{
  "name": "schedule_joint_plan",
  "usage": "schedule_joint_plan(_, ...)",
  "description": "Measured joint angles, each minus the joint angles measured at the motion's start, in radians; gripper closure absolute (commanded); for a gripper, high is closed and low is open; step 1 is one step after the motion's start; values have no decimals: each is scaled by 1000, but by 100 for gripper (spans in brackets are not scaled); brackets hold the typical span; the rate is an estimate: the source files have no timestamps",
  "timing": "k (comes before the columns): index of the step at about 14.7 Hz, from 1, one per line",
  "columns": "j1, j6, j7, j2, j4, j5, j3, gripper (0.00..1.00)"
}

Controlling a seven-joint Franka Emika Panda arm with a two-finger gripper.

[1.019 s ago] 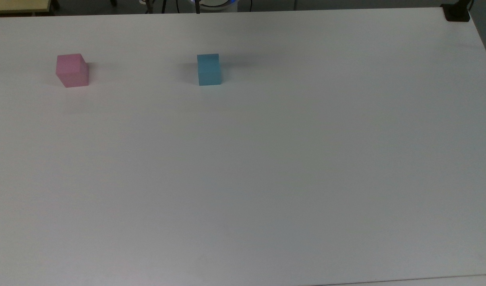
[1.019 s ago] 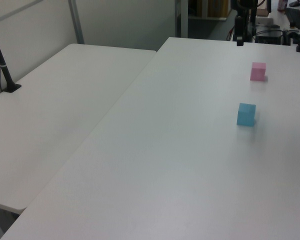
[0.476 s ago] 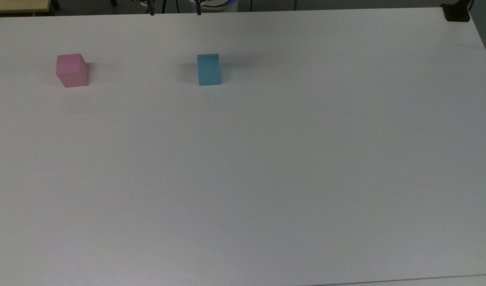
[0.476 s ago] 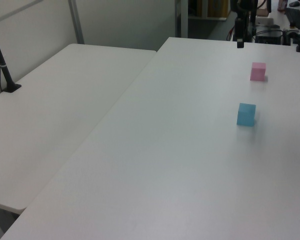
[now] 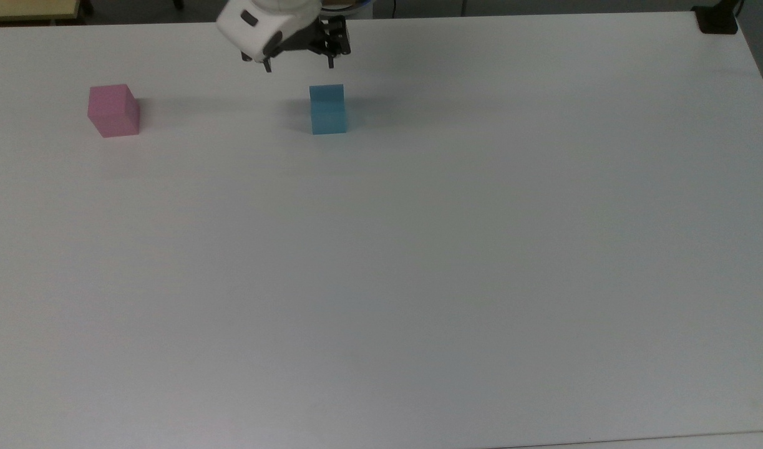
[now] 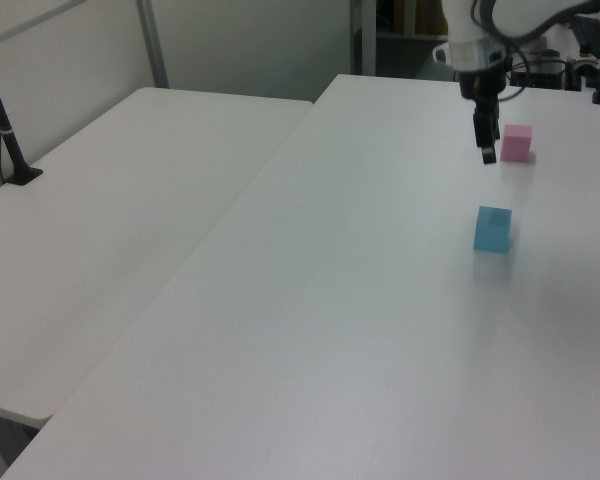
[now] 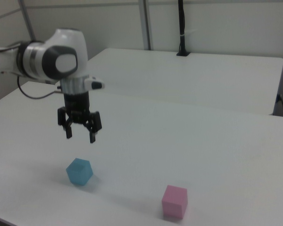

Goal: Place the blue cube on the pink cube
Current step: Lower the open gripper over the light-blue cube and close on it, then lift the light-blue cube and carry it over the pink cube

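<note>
- Blue cube (image 7: 79,171) sits free on the tabletop (image 5: 418,249), well apart from the pink cube (image 7: 174,201).
- Released, empty tool (image 7: 79,133) hovers above; approach step.
- Next: descend, straddle, clench.

Even, soft indoor light on a white desk (image 5: 418,280), slightly dim and grey toward the top view's lower edge; faint diffuse shadows spread beside the blue cube (image 5: 327,110) and pink cube (image 5: 113,111); no glare, mild graininess throughout

A lab: bare white tables (image 6: 130,230), camera post (image 7: 181,28), partition walls.
</note>
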Motion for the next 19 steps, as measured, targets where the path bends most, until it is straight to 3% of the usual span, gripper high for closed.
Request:
schedule_joint_plan(4, 43, 126, 24, 24, -95, 0, 20, 0)
schedule_joint_plan(9, 56, 177, 34, 76, -110, -3, 31, 0)
schedule_joint_plan(14, 58, 189, 35, 102, -145, -62, 35, 3)
schedule_joint_plan(15, 58, 215, 35, 103, -167, -72, 35, 21)
schedule_joint_plan(17, 58, 262, 35, 106, -210, -90, 35, 71)
schedule_joint_plan(18, 58, 273, 35, 109, -223, -95, 35, 84)
schedule_joint_plan(19, 59, 280, 35, 111, -229, -97, 35, 87)
